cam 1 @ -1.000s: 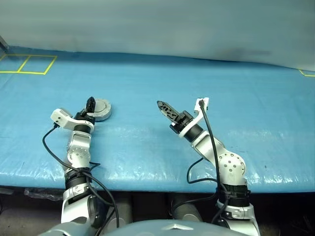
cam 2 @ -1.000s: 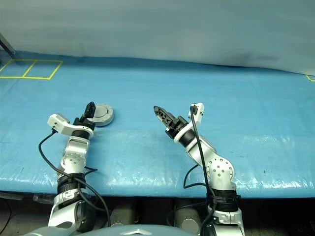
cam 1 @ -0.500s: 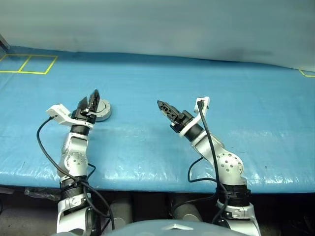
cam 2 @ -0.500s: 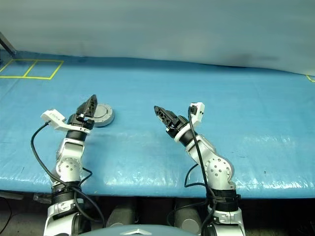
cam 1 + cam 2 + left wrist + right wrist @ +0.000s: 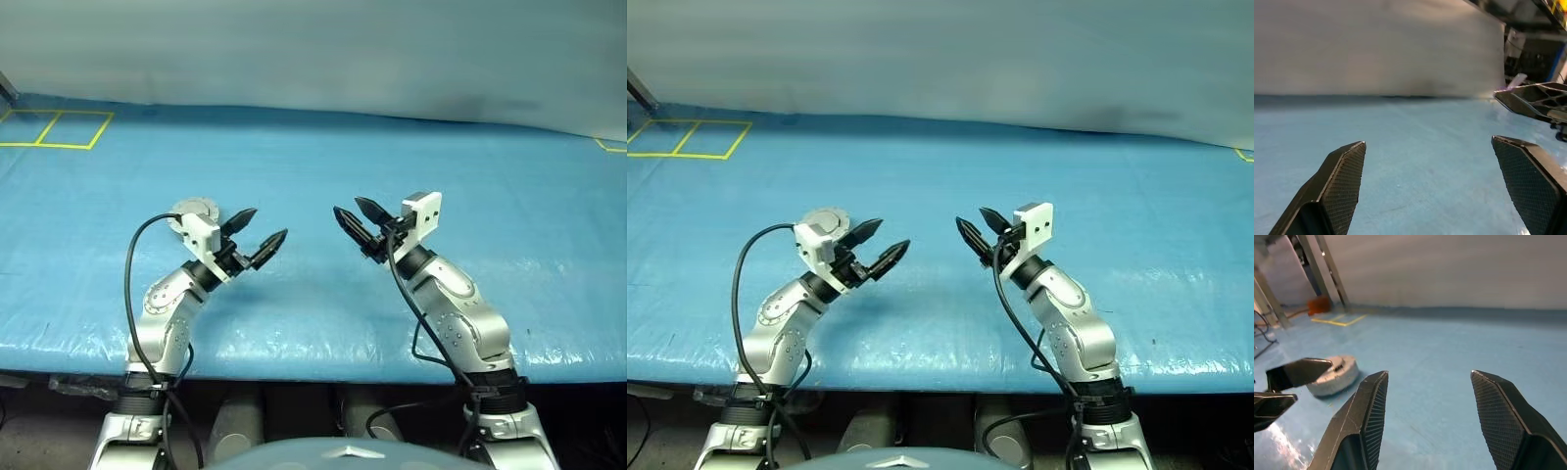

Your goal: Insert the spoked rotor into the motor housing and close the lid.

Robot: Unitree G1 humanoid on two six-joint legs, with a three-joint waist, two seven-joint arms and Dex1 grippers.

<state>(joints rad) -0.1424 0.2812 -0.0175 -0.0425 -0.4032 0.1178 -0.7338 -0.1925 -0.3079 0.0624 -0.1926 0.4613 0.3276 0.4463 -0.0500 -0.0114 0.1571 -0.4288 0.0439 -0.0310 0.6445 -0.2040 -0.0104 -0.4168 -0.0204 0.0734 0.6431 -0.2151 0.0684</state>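
The motor housing (image 5: 1334, 377) is a round silver puck lying on the blue table, partly hidden behind my left wrist in the left eye view (image 5: 196, 208). The lid (image 5: 1338, 367) lies flat on top of it, plain silver side up. The spoked rotor is out of view. My left gripper (image 5: 257, 232) hovers open and empty just right of the puck, pointing toward the table's middle. My right gripper (image 5: 357, 215) is open and empty too, facing the left one across a gap. In the right wrist view the left fingers (image 5: 1298, 372) stand in front of the puck.
A blue tarp (image 5: 313, 157) covers the table, with its front edge close to me. Yellow tape squares (image 5: 59, 127) mark the far left corner. A grey wall runs behind the table. Metal frame legs (image 5: 1327, 269) and an orange object (image 5: 1317, 305) stand beyond the table's left end.
My left gripper has swung away from the puck toward the table's middle and rolled over. My right gripper has rolled and shifted a little to the right. The puck has stayed put.
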